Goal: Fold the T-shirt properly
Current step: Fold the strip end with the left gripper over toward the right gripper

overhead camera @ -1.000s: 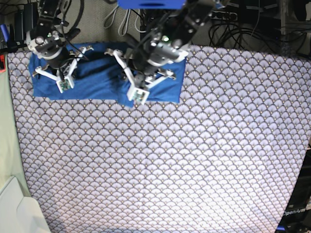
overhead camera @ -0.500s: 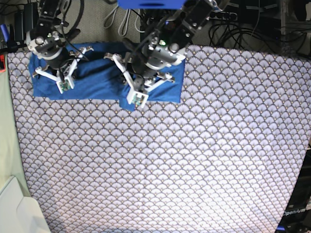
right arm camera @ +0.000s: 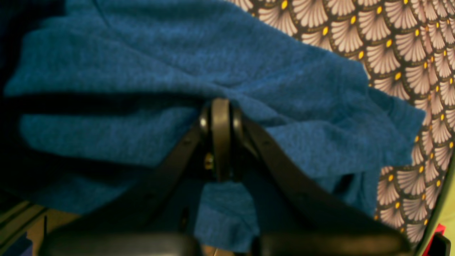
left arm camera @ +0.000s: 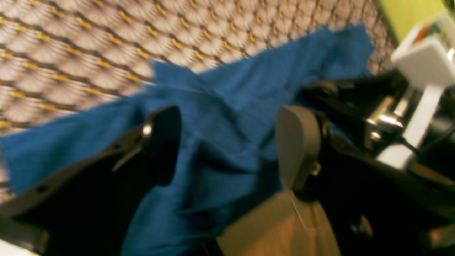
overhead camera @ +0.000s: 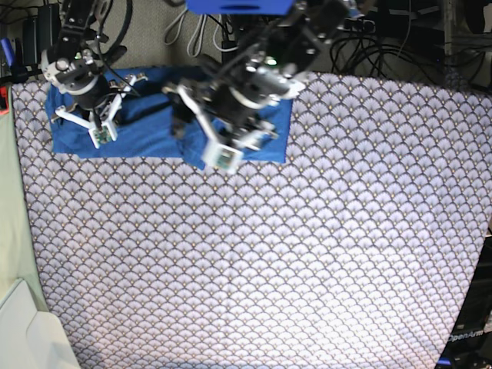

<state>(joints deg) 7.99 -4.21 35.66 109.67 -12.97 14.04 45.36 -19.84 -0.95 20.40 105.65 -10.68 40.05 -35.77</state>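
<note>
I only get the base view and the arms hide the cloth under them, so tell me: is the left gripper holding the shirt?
Observer: No. The left gripper stands open over the shirt, with cloth between the fingers but not pinched.
Operator: And the right one?
Observer: The right gripper is shut on the shirt, with a fold bunched at its tips.
Operator: Is cloth lifted anywhere?
Observer: Under the left gripper it lies rumpled in ridges; I cannot tell whether it is off the table cover.
</note>
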